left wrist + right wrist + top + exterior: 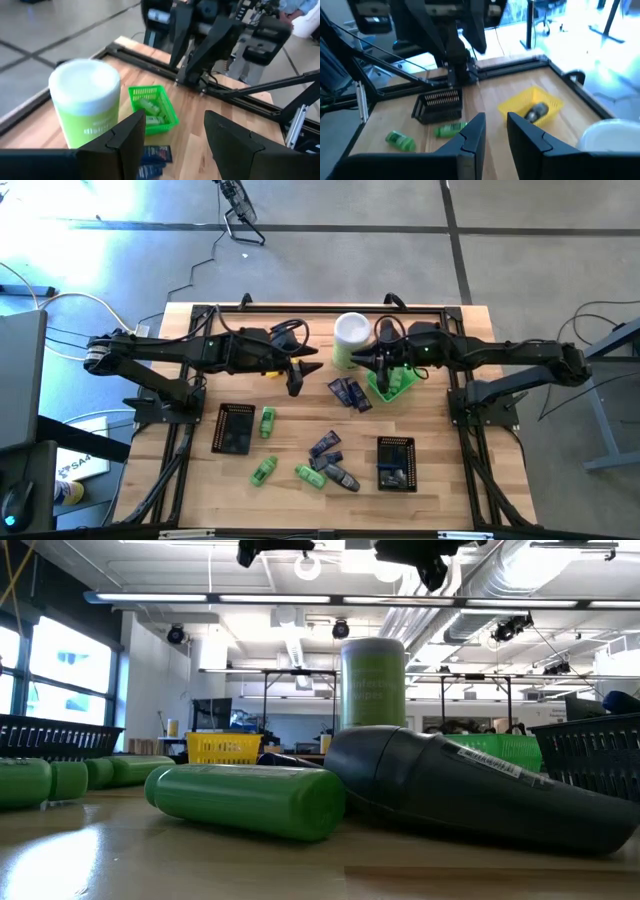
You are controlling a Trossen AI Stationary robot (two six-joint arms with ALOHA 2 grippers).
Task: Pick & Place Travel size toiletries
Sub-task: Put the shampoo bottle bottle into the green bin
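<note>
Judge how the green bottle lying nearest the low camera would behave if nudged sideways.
The green bottle looks round-bodied and lies on its side, so it would probably roll. Its glossy surface suggests slippery plastic. The dark grey piece beside it might stop it.

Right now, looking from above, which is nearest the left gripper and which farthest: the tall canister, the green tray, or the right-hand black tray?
1. The tall canister, just to the right of the left gripper.
2. The green tray, farther right.
3. The right-hand black tray, near the table's front.

My table is pale planked wood; the green bottle glossy plastic; my fingers matt black.
</note>
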